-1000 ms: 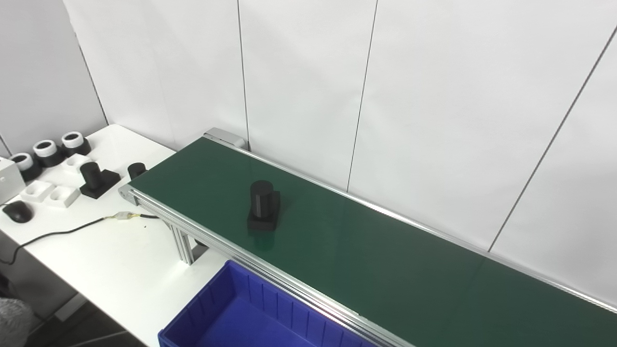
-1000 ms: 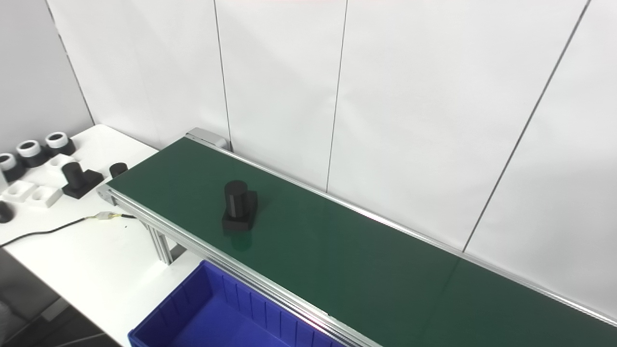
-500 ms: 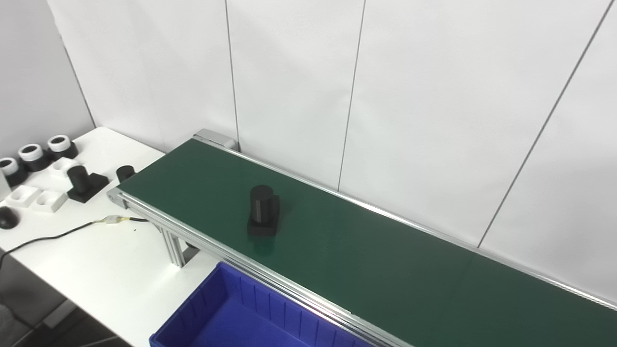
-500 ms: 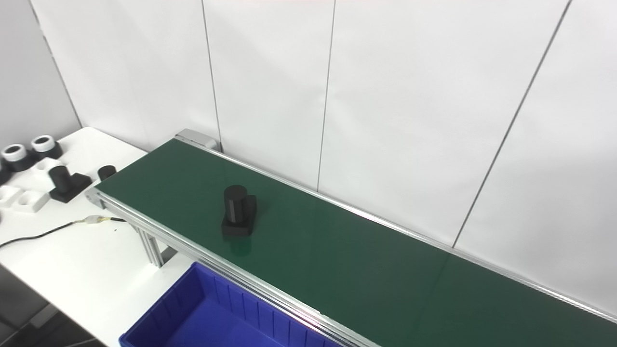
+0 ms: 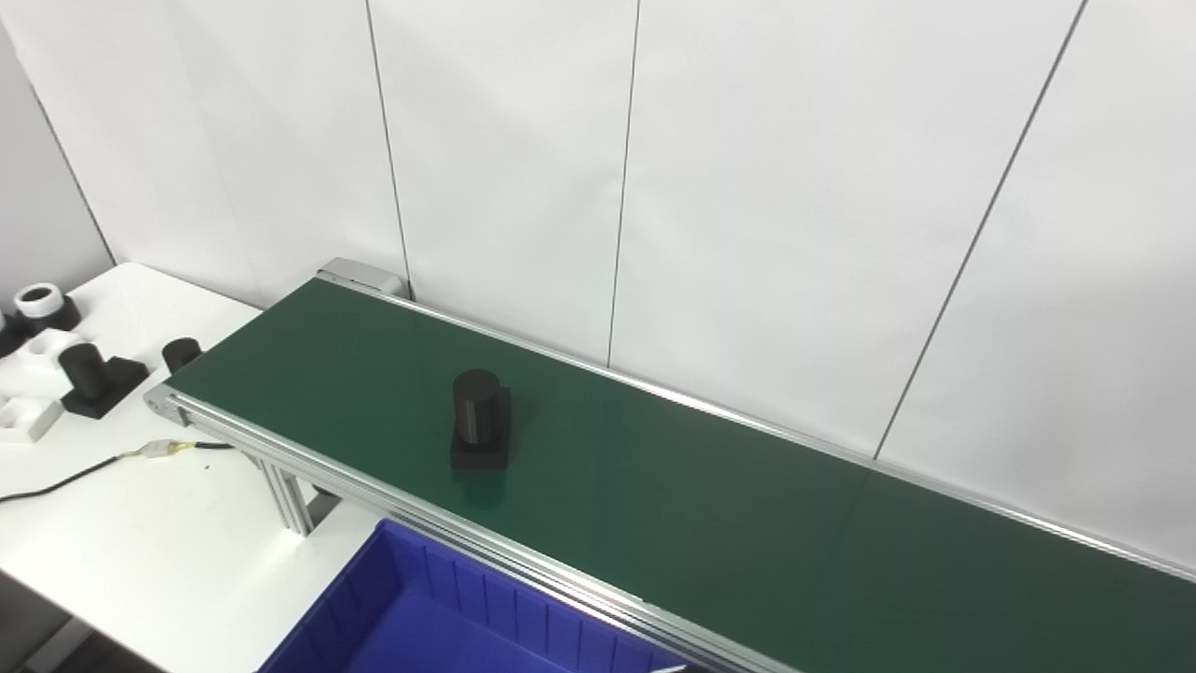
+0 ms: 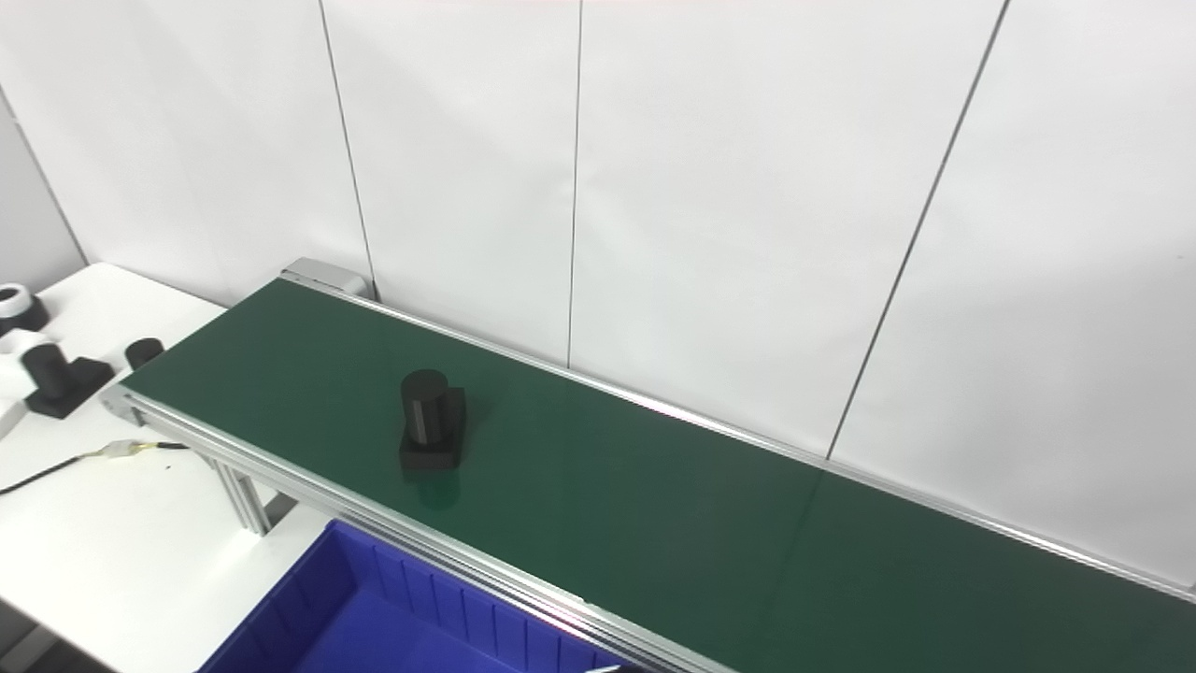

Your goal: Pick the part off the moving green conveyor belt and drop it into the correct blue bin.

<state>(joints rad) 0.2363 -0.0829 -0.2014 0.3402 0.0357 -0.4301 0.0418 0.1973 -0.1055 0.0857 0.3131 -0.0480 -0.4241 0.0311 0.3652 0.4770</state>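
- only a small tip of a gripper shows at the bottom edge of both eye views, so can't tell if it is wide, narrow or holding anything
- nearest: blue bin (image 5: 439,617) at bottom edge, just below the belt's near rail, inside looks bare where seen
- white desk (image 5: 177,542) to the left of the bin, black cable (image 5: 56,481) lying across it
- green conveyor belt (image 5: 710,523) runs diagonally from upper left to lower right, silver rails on both sides
- black part (image 5: 479,432) stands upright on the belt, round post on a square base, toward the belt's left half, nothing touching it or blocking it
- far left on the desk: similar black part (image 5: 93,381), small black cylinder (image 5: 179,353), white-topped ring (image 5: 39,305), white blocks (image 5: 23,416)
- white panel wall (image 5: 747,187) behind the belt
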